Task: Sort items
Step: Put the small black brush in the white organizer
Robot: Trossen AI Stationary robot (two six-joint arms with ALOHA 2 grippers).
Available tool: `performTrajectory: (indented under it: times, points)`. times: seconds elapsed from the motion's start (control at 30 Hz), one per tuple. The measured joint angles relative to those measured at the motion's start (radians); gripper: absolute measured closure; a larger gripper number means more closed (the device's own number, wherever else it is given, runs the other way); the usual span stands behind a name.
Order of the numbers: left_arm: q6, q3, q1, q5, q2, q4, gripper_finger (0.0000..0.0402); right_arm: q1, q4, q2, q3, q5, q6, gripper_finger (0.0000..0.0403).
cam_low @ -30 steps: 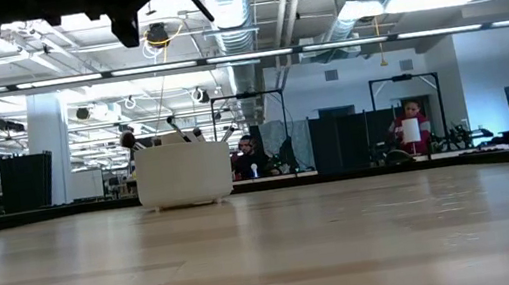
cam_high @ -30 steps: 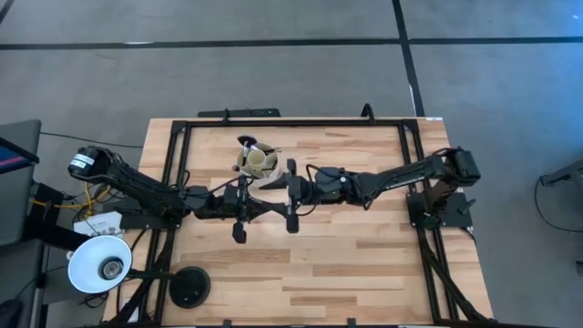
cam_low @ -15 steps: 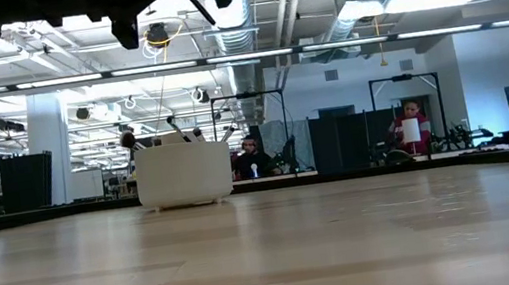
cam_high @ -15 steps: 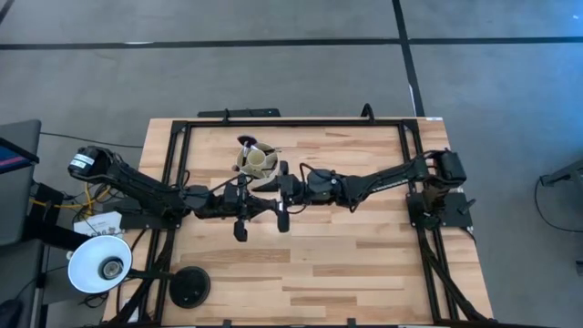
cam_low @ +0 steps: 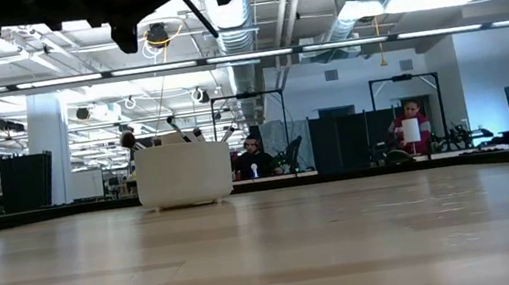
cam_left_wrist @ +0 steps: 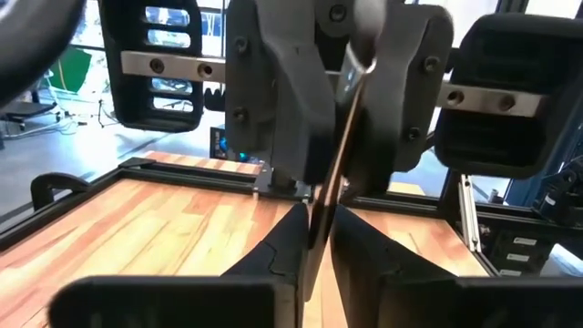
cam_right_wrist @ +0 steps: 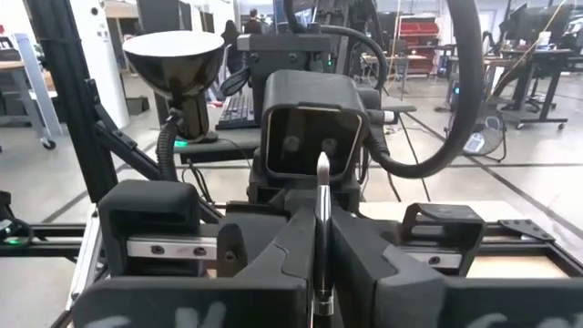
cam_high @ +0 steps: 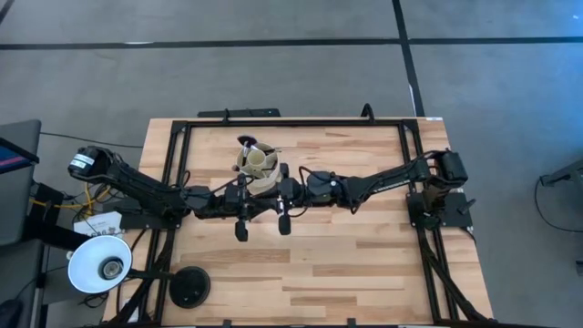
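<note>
A thin dark-handled makeup brush [cam_left_wrist: 339, 146] with a silvery part [cam_left_wrist: 361, 50] spans the gap between my two grippers, high above the table's middle. My left gripper [cam_left_wrist: 316, 228] [cam_high: 248, 202] and my right gripper [cam_right_wrist: 322, 239] [cam_high: 273, 199] face each other, both shut on it. The round cream cup [cam_high: 258, 164] [cam_low: 183, 174] stands on the table just beyond them, with several other brushes [cam_low: 174, 127] sticking up out of it. My left gripper pinches the brush's dark handle [cam_left_wrist: 319, 205] between its two fingers. The fingers come level from the table's left and lie along the brush, which is lifted clear of the table. My right gripper pinches the same brush's shaft [cam_right_wrist: 322, 196] between its two fingers [cam_right_wrist: 290, 239]. It comes level from the table's right, along the brush, and in the left wrist view its fingers [cam_left_wrist: 287, 109] close around the silvery end.
A black frame [cam_high: 291, 122] runs around the wooden table top [cam_high: 346, 255]. A white lamp [cam_high: 98, 264] and a black round base [cam_high: 189, 287] sit at the near left corner. People and desks show in the room beyond the table.
My right gripper has moved toward the table's left, up to my left gripper, and now has its fingers around the brush that the left gripper holds. The left gripper and the brush have stayed in place above the table.
</note>
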Motion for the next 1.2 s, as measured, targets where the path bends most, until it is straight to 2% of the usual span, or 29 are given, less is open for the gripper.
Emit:
performTrajectory:
  times: [0.23, 0.37, 0.5, 0.67, 0.77, 0.83, 1.0, 1.1, 1.2]
  points:
    - [0.0, 0.0, 0.005, -0.012, -0.001, 0.004, 0.0329, 0.0, -0.012, -0.025, -0.001, 0.011, -0.027, 0.0392]
    - [-0.001, 0.0, 0.005, -0.022, -0.001, -0.01, 0.0313, 0.0, -0.059, -0.119, -0.001, 0.01, -0.041, 0.0393]
    - [-0.001, 0.0, 0.005, -0.024, -0.001, -0.021, 0.03, 0.005, -0.144, -0.239, -0.002, 0.008, -0.163, 0.0397]
    - [-0.001, 0.0, 0.005, -0.025, -0.001, -0.026, 0.0294, -0.008, -0.01, -0.289, -0.124, -0.001, -0.294, 0.0398]
    - [-0.001, 0.0, 0.006, -0.025, -0.001, -0.026, 0.0293, -0.045, 0.253, -0.231, -0.231, -0.026, -0.323, 0.0398]
    - [-0.001, 0.0, 0.006, -0.025, -0.001, -0.026, 0.0293, -0.084, 0.485, -0.155, -0.284, -0.079, -0.323, 0.0395]
    - [-0.001, 0.0, 0.006, -0.025, -0.001, -0.025, 0.0293, -0.196, 0.898, 0.093, -0.307, -0.101, -0.3, 0.0396]
    - [-0.001, 0.0, 0.006, -0.025, -0.001, -0.025, 0.0293, -0.256, 1.038, 0.233, -0.265, -0.099, -0.222, 0.0397]
    - [-0.001, 0.0, 0.006, -0.025, -0.001, -0.025, 0.0293, -0.295, 1.035, 0.337, -0.207, -0.102, -0.143, 0.0396]
